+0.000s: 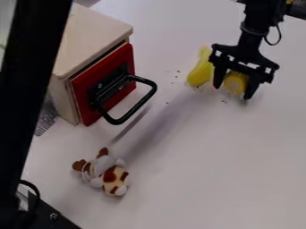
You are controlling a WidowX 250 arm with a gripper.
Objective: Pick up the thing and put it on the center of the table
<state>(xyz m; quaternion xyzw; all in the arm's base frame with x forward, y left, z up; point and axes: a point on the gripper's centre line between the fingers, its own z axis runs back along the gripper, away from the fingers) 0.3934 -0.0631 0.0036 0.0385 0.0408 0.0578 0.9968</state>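
The black gripper [233, 92] is at the upper right, low over the white table. Its fingers stand on both sides of a yellow round thing [236, 82] with a paler end, and it looks shut on it. Whether that thing touches the table I cannot tell. Just left of the gripper lies a yellow banana-like thing [202, 69], partly behind the left finger's side. A brown and white plush toy [108, 172] lies at the lower left.
At the upper left stands a wooden box [87, 38] with a red front [122, 82] and a black handle [142, 105] jutting out over the white table [209, 165]. A black post [30, 89] crosses the left edge. Small dark specks dot the table near the banana-like thing.
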